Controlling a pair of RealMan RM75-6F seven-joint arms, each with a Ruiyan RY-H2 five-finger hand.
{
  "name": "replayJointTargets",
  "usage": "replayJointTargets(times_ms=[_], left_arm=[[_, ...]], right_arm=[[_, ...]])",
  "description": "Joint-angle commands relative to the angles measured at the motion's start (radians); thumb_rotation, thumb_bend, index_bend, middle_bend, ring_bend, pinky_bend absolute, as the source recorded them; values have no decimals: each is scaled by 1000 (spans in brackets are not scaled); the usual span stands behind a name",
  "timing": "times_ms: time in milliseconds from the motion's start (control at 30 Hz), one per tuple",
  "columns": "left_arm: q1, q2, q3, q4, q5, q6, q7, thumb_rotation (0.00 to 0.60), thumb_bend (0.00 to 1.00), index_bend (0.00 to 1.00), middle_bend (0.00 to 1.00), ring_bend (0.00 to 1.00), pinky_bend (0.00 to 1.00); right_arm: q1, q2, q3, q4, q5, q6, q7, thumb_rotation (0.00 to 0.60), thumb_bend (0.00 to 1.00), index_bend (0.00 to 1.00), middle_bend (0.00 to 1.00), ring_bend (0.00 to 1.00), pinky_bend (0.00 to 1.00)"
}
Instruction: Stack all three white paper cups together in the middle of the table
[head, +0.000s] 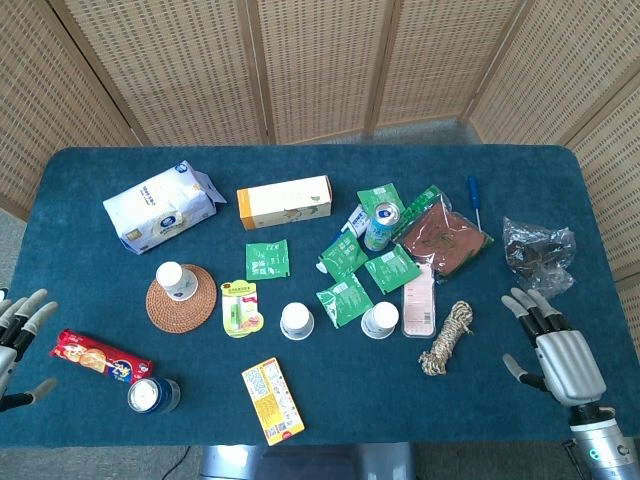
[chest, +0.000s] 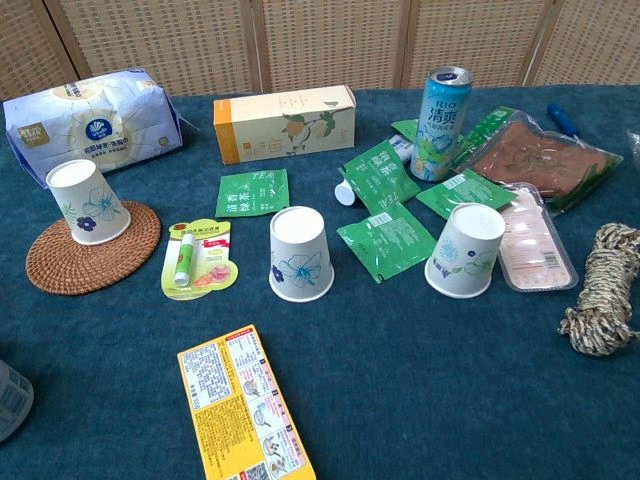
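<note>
Three white paper cups with blue flower prints stand upside down on the blue table. The left cup (head: 172, 279) (chest: 87, 202) sits on a round woven coaster (head: 181, 297) (chest: 92, 246). The middle cup (head: 297, 320) (chest: 300, 254) and the right cup (head: 380, 320) (chest: 466, 250) stand on the cloth among green tea sachets. My left hand (head: 18, 330) is at the table's left edge, fingers spread, holding nothing. My right hand (head: 553, 348) hovers at the right edge, also spread and empty. Neither hand appears in the chest view.
Around the cups lie a tissue pack (head: 160, 205), an orange-and-white box (head: 284, 202), a drink can (head: 381, 226), a lip balm card (head: 241, 307), a yellow box (head: 272, 400), a rope coil (head: 449, 336), a biscuit pack (head: 97, 357) and a second can (head: 152, 395).
</note>
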Motion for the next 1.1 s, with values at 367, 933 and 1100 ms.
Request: replayJointTargets(times_ms=[367,933,1100], left_arm=[[2,-16,3,-4,9,-3,36,600,232,0,0,0,0],[-3,-15,-8,7,-31,-20,26,600,232,0,0,0,0],[-6,-15,-11,9,-42,-29,27,600,232,0,0,0,0]], right_arm=[[15,-1,-5,-14,-6,-26,24,600,328,116,33,0,220],[264,-28,23,-140,-2,-390,30,600,320,111,7,0,212],[341,-93,61,-110,54,-490,-17,600,321,99,0,0,206]])
